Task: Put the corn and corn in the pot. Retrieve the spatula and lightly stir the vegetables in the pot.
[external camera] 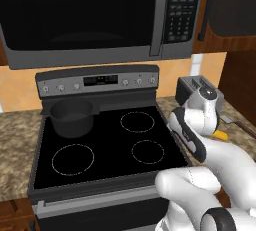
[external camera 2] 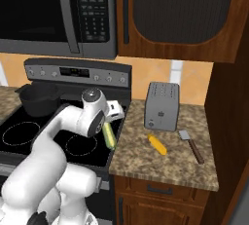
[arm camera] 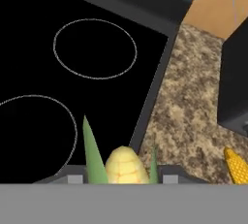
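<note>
Left base view: the small round dark grey metal pot (external camera: pixel 71 117) stands on the rear left burner ring of the black glass stovetop (external camera: pixel 107 147), under the black and silver microwave (external camera: pixel 95 17). The white arm rises at lower right. A yellow cob tip (external camera: pixel 220 135) shows just past the arm, over the speckled brown granite tabletop (external camera: pixel 15 145).

Right base view: the gripper (external camera 2: pixel 110 132) hangs at the stove's right edge, holding a slim yellow corn cob with green husk (external camera 2: pixel 109 135) that points downward. A second, alike yellow corn cob (external camera 2: pixel 157 144) lies on the tabletop in front of the silver toaster (external camera 2: pixel 162 105). The grey-bladed spatula with brown handle (external camera 2: pixel 191 145) lies to the right of that cob, apart from it. The pot sits at the far left, well apart from both cobs.

Hand view: the fingers pinch the held cob between them, its yellow tip and green leaves rising at the bottom. The second cob lies at the lower right on the tabletop.
</note>
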